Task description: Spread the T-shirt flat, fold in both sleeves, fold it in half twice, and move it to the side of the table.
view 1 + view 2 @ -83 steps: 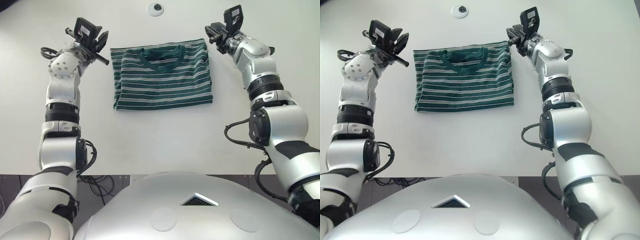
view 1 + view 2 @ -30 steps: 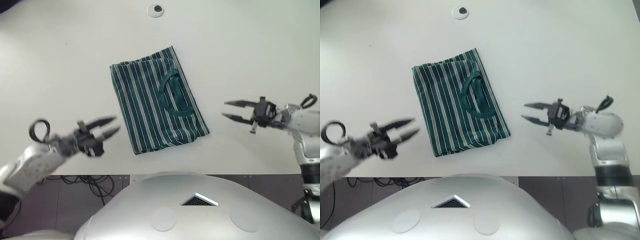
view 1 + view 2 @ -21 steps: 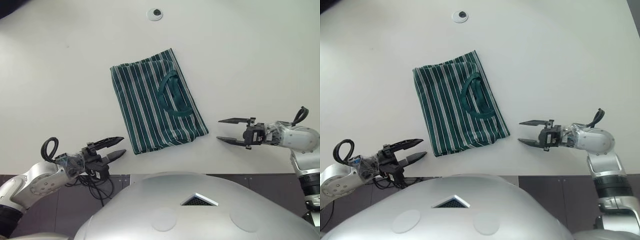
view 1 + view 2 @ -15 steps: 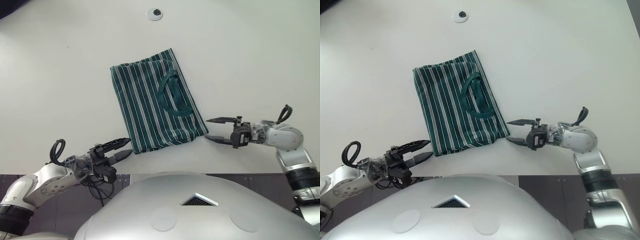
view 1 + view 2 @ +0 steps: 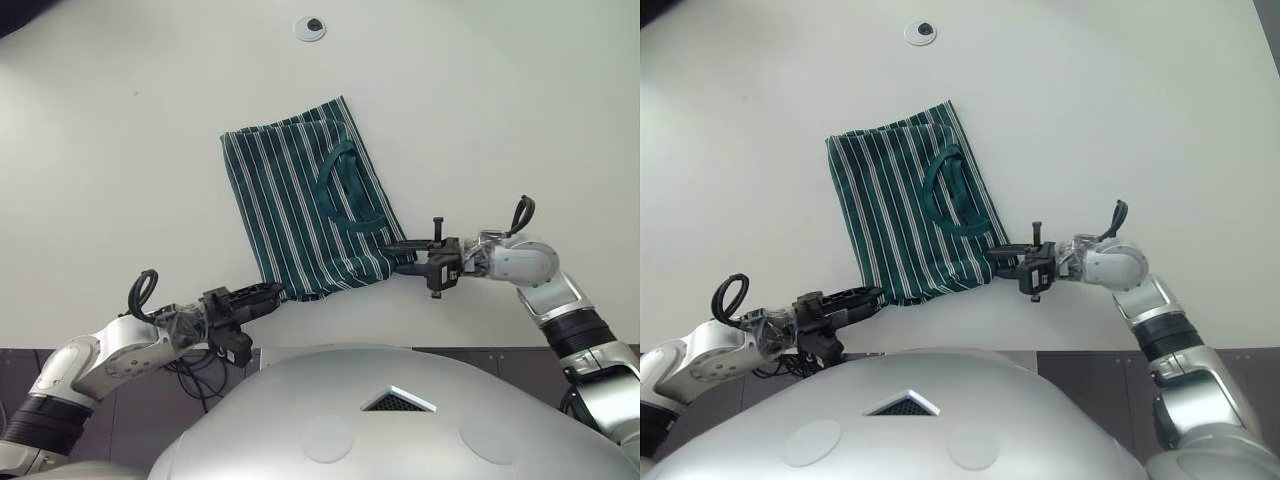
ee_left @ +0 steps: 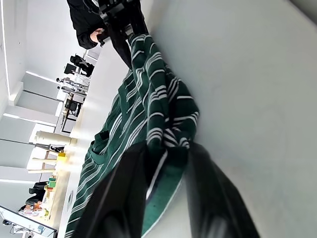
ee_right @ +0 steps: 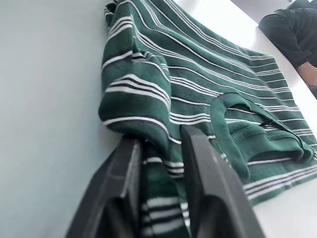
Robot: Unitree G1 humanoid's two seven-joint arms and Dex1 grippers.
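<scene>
The green, white-striped T-shirt (image 5: pixel 305 215) lies folded into a narrow rectangle at the middle of the white table (image 5: pixel 520 120), turned at a slant with its collar facing right. My left gripper (image 5: pixel 262 292) is at the shirt's near left corner, shut on the fabric; the left wrist view shows cloth (image 6: pixel 148 114) pinched in my left gripper (image 6: pixel 166 153). My right gripper (image 5: pixel 395 248) is at the near right corner, shut on the hem; in the right wrist view, striped cloth (image 7: pixel 198 84) sits inside my right gripper (image 7: pixel 158 139).
A small round disc (image 5: pixel 311 24) is set into the table at the far edge. The table's front edge (image 5: pixel 470 347) runs just behind both grippers. Bare table surface spreads to the left and right of the shirt.
Both grippers have moved inward from open positions beside the shirt to its near corners and have shut on the fabric. The near edge is slightly drawn up.
</scene>
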